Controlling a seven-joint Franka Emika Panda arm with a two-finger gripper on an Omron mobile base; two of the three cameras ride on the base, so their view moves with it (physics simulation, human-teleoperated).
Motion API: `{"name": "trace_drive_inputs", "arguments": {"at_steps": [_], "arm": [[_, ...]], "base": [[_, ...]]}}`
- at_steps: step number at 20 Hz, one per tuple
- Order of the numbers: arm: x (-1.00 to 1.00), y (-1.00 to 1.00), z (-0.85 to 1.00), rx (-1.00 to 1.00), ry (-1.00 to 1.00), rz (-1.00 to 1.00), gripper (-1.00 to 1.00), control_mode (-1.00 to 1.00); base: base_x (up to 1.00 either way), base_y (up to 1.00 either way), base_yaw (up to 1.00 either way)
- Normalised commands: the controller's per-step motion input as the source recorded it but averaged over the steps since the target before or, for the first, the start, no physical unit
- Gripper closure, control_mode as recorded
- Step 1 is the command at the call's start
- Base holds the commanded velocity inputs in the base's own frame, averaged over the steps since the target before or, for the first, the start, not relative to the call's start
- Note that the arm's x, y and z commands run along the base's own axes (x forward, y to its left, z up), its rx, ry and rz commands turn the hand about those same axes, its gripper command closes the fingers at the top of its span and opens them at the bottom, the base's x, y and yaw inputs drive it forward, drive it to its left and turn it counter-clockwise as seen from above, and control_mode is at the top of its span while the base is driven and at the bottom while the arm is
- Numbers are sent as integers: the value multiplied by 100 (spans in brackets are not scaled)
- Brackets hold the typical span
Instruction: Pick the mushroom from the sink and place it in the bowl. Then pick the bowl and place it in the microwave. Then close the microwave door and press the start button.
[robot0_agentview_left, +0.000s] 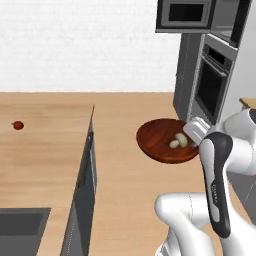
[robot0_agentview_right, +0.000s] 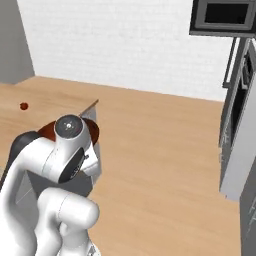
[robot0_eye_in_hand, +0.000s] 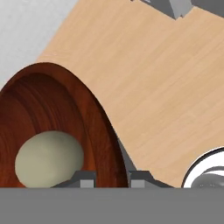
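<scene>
Left base view has the bowl (robot0_agentview_left: 162, 141) held up in the air above the wooden floor (robot0_agentview_left: 130, 200), well clear of the bench (robot0_agentview_left: 40, 150) that runs along the left. The bowl is dark reddish-brown wood, wide and shallow, and it sits roughly level. The mushroom (robot0_agentview_left: 178, 141) lies inside it, pale beige, near the right side of the bowl's hollow and close to the rim where the hand meets it. The gripper (robot0_agentview_left: 192, 141) comes in at that right-hand rim, with the white arm behind it.

From the hand view, the two dark fingertips (robot0_eye_in_hand: 83, 180) stand on either side of the bowl's rim (robot0_eye_in_hand: 105, 131), one inside the hollow and one outside, so the jaws are clamped on the bowl's edge. The mushroom (robot0_eye_in_hand: 49, 158) shows there as a rounded pale lump resting on the inner slope, just beside the inner fingertip; whether it touches that fingertip I cannot tell.

High at the upper right of the left base view is the microwave (robot0_agentview_left: 185, 15), silver-framed with a grey cavity open to view. Its door (robot0_agentview_left: 239, 20) is swung out to the left. Below it stands an oven (robot0_agentview_left: 212, 85) with a dark glass front. A small red object (robot0_agentview_left: 18, 125) lies far off on the bench top, and a dark corner of the sink (robot0_agentview_left: 22, 222) shows at the lower left.

In the right base view, the arm's shoulder covers most of the bowl (robot0_agentview_right: 47, 131); a thin reddish arc of it shows beside the joint.
</scene>
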Motion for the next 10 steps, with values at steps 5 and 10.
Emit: {"name": "trace_drive_inputs", "arguments": {"at_steps": [5, 10], "arm": [[0, 0, 0, 0, 0, 0, 100, 100], [0, 0, 0, 0, 0, 0, 100, 100]], "base": [[100, -5, -42], [100, 0, -40]]}}
